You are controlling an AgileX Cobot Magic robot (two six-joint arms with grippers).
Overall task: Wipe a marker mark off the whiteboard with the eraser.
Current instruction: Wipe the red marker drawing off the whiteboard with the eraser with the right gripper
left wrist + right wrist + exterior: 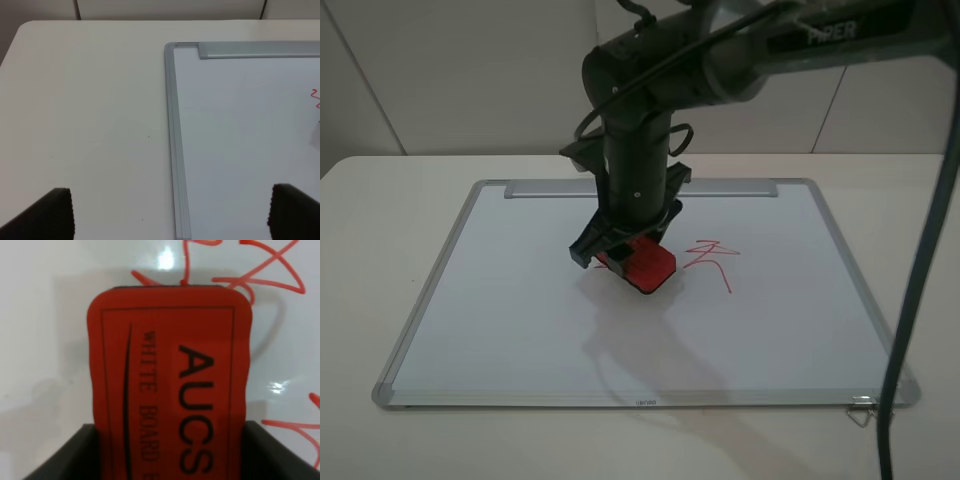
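Observation:
The whiteboard (pixel 520 320) lies flat on the table. My right gripper (pixel 632 250) reaches across to its middle and is shut on the red eraser (pixel 645 263), whose "AUCS" top (pixel 170 390) fills the right wrist view. The eraser is tilted, its dark base low over the board. The marker mark is almost wholly hidden under the gripper and eraser; only a red stroke end (pixel 578 264) peeks out on the left, also seen at the left wrist view's edge (pixel 314 94). My left gripper (pixel 170 215) is open off to the side, facing the board's left frame (pixel 173 125), holding nothing.
A simpler red zigzag with a diagonal tail (pixel 712 257) sits just right of the eraser. Red strokes (pixel 270 270) show beyond the eraser's far end. A metal strip (pixel 640 189) runs along the board's far edge. A black cable (pixel 910 300) hangs at the right.

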